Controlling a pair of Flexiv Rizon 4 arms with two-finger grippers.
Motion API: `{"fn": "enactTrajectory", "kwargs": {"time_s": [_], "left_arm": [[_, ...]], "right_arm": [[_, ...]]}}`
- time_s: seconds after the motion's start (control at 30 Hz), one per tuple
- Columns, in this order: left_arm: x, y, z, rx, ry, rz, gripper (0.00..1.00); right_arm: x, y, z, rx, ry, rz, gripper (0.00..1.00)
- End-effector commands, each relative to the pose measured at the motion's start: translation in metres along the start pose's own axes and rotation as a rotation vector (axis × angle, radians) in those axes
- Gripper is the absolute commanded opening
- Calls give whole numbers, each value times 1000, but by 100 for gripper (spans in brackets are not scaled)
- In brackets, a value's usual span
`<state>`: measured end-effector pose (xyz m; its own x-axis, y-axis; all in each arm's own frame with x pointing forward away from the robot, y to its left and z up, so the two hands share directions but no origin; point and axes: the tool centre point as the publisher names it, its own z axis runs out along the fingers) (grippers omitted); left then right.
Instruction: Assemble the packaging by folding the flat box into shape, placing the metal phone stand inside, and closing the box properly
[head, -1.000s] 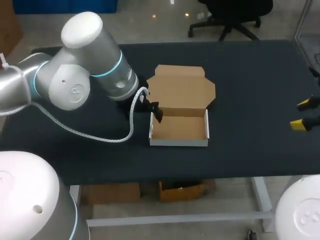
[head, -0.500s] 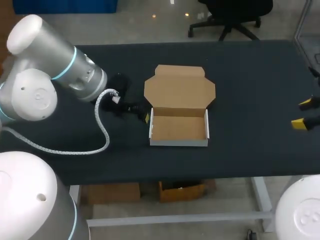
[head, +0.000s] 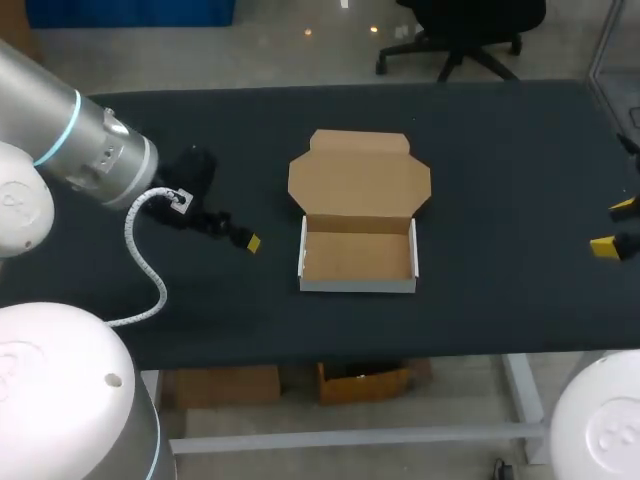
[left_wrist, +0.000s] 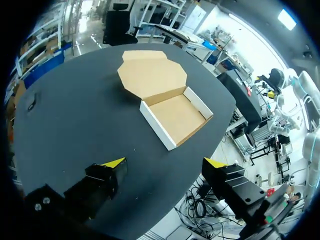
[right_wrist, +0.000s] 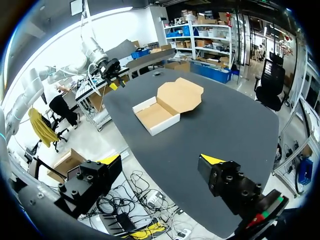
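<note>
The cardboard box (head: 358, 258) lies in the middle of the black table as a shallow open tray with white outer walls. Its lid flap (head: 360, 172) lies flat behind it, and the tray holds nothing. My left gripper (head: 245, 240) hovers to the left of the box, clear of it. In the left wrist view its gripper (left_wrist: 165, 163) stands open with the box (left_wrist: 176, 116) ahead of it. My right gripper (head: 612, 228) is open at the table's right edge, far from the box. From that wrist the gripper (right_wrist: 161, 160) frames bare tabletop, the box (right_wrist: 155, 114) well ahead.
The black table (head: 500, 180) has wide bare stretches on both sides of the box. My left arm's white cable (head: 140, 260) loops over the table's left part.
My left arm has pulled back to the left, from right against the box's left wall to a spot well clear of it. The box has stayed put, and the right gripper has shifted slightly to the right.
</note>
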<state>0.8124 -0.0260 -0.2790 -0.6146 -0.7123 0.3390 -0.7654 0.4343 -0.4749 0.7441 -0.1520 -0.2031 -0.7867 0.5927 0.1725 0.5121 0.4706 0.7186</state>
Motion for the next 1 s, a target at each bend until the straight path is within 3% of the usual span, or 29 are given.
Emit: {"fn": "enactTrajectory", "kwargs": {"time_s": [0.03, 0.57, 1.0], "left_arm": [[7, 15, -31, 37, -39, -1, 100], [10, 27, -82, -55, -158, -135, 100], [13, 27, -115, -56, -129, -160, 100]], "right_arm": [[7, -3, -8, -10, -24, 3, 100], [2, -8, -27, -13, -55, 134, 100], [5, -12, -43, 31, -52, 211, 100]]}}
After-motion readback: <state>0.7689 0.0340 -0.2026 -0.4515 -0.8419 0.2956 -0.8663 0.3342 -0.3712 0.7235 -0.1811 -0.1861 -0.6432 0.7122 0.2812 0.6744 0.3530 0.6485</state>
